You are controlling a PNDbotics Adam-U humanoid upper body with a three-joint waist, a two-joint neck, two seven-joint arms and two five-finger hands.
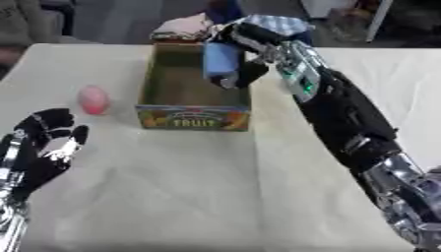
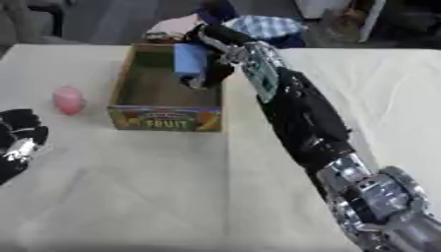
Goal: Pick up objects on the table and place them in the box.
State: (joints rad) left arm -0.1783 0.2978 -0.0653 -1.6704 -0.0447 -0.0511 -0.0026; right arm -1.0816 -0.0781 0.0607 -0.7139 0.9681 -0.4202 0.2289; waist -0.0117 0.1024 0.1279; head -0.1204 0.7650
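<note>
A cardboard box (image 1: 193, 118) printed with "FRUIT" stands open at the table's middle back. My right hand (image 1: 245, 51) reaches over its right rim, fingers curled round a blue block-shaped object (image 1: 220, 60) held above the inside of the box. A pink rounded object (image 1: 93, 99) lies on the table just left of the box. My left hand (image 1: 43, 142) hovers open at the lower left, fingers up, holding nothing.
Folded cloths, one pale and one blue checked (image 1: 280, 22), lie behind the box at the far edge. The table is covered with a cream cloth (image 1: 189, 187), bare in front of the box.
</note>
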